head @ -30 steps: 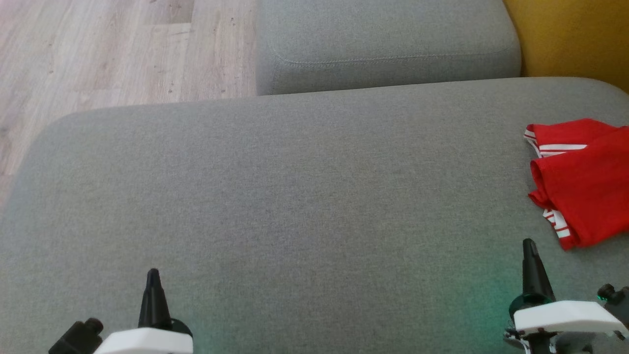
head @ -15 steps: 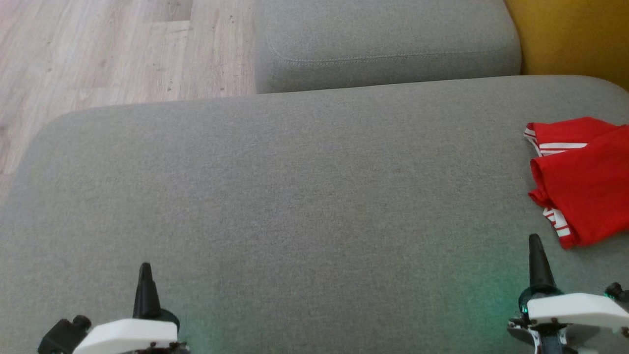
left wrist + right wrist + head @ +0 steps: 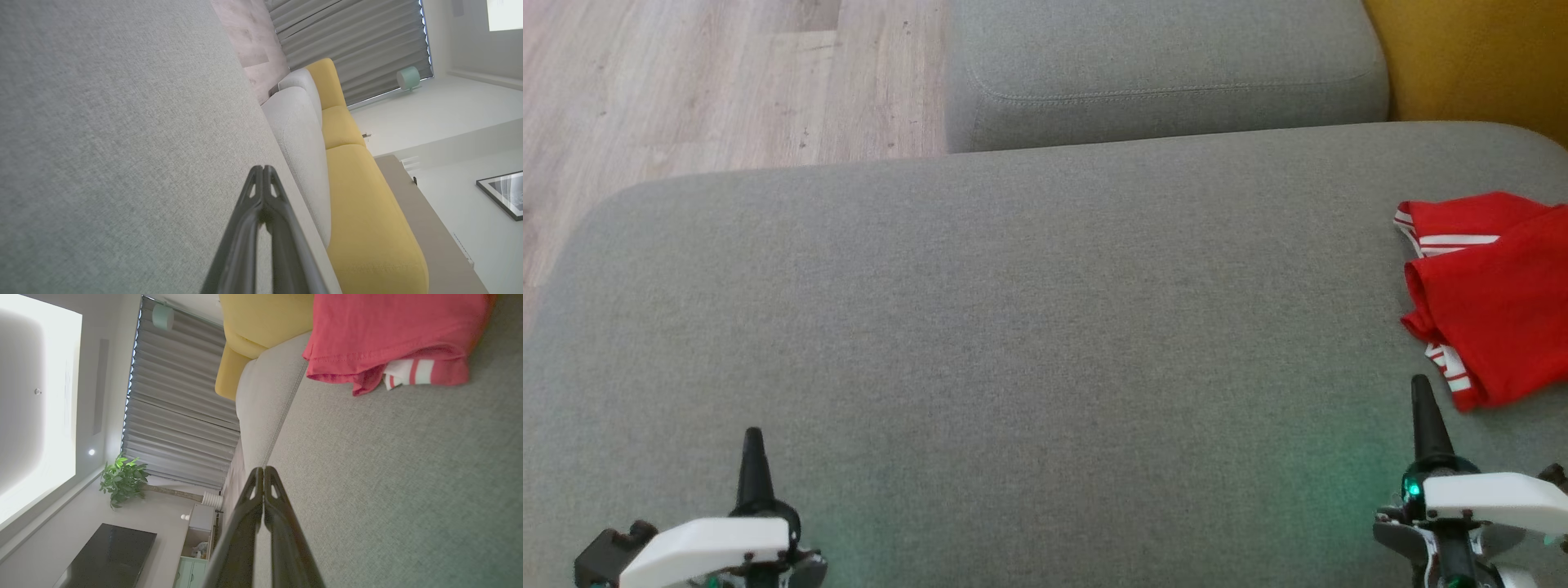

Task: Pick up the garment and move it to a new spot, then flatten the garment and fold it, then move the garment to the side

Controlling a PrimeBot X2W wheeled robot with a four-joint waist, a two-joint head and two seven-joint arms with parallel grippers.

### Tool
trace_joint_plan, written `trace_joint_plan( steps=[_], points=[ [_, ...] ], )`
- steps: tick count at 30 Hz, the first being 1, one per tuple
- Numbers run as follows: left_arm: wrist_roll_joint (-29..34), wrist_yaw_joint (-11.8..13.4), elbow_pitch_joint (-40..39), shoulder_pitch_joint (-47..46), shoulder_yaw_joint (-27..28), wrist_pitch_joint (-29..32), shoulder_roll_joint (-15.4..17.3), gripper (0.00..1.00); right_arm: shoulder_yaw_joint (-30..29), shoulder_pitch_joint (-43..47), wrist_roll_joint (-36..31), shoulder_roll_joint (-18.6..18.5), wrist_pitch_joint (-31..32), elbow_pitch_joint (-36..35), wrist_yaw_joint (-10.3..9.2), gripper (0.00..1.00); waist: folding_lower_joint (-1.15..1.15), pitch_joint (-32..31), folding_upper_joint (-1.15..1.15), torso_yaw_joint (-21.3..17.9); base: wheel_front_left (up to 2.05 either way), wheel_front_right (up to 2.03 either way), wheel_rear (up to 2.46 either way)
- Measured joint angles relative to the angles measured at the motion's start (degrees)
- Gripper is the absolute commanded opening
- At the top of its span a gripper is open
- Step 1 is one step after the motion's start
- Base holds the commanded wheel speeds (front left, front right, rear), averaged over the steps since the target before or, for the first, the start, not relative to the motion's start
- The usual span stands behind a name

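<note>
The garment [image 3: 1494,302] lies on the wide cushion [image 3: 1013,327] at the right edge, with the right gripper [image 3: 1419,384] just below it. The left gripper [image 3: 752,434] sits lower left. Another cushion [image 3: 1160,73] lies top centre, with floor [image 3: 686,90] upper left.

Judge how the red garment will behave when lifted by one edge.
Likely floppy: the garment lies in soft folds, so it should droop. Probably light; its hem looks thin. Pushed, it may bunch on the woven cushion.

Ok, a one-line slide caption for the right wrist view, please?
Right gripper, shut and empty, points along the grey fabric sofa cushion, apart from the red white-striped cloth garment.
</note>
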Motion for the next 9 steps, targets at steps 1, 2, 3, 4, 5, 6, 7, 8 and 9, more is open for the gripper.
trace_joint_plan(
  steps=[1, 2, 3, 4, 5, 6, 7, 8, 9],
  points=[
    [-0.7, -0.1, 0.2, -0.1, 0.2, 0.1, 0.0, 0.0, -0.1, 0.0, 0.7, 0.0, 0.2, 0.0, 0.0, 0.0, 0.0, 0.0, 0.0, 0.0, 0.0, 0.0, 0.0],
    [-1.3, -0.5, 0.3, -0.3, 0.4, 0.4, 0.0, 0.0, -0.2, -0.1, 1.4, 0.0, 0.4, 0.1, 0.0, 0.0, 0.0, 0.0, 0.0, 0.0, 0.0, 0.0, 0.0],
    [-2.0, -0.5, 0.4, -0.4, 0.6, 0.4, 0.0, 0.0, -0.3, -0.2, 2.0, 0.0, 0.5, 0.1, 0.0, 0.0, 0.0, 0.1, 0.0, 0.0, 0.0, 0.0, 0.0],
    [-2.7, -0.5, 0.5, -0.6, 0.8, 0.6, 0.0, 0.0, -0.4, -0.3, 2.7, 0.0, 0.7, 0.1, 0.0, 0.0, 0.0, 0.1, 0.0, 0.0, 0.0, 0.0, 0.0],
    [-3.3, -0.6, 0.5, -0.7, 1.0, 0.9, 0.0, 0.0, -0.4, -0.6, 3.4, 0.0, 0.9, 0.2, 0.0, 0.0, 0.0, 0.1, 0.0, 0.0, 0.0, 0.0, 0.0],
    [-4.0, -1.0, 0.7, -0.8, 1.2, 0.9, 0.0, 0.0, -0.5, -0.9, 4.1, 0.0, 0.9, 0.2, 0.0, 0.0, 0.0, 0.1, 0.0, 0.0, 0.0, 0.0, 0.0],
    [-4.6, -1.0, 0.8, -0.9, 1.3, 1.0, 0.0, 0.0, -0.6, -1.1, 4.8, 0.0, 1.0, 0.2, 0.0, 0.0, 0.0, 0.1, 0.0, 0.0, 0.0, 0.0, 0.0],
    [-5.3, -1.0, 0.8, -1.0, 1.4, 1.4, 0.0, 0.0, -0.7, -1.3, 5.4, 0.0, 1.3, 0.2, 0.0, 0.0, 0.0, 0.1, 0.0, 0.0, 0.0, 0.0, 0.0],
    [-5.9, -1.0, 0.9, -1.1, 1.5, 1.5, 0.0, 0.0, -0.8, -1.5, 6.1, 0.0, 1.5, 0.2, 0.0, 0.0, 0.0, 0.2, 0.0, 0.0, 0.0, 0.0, 0.0]
  ],
)
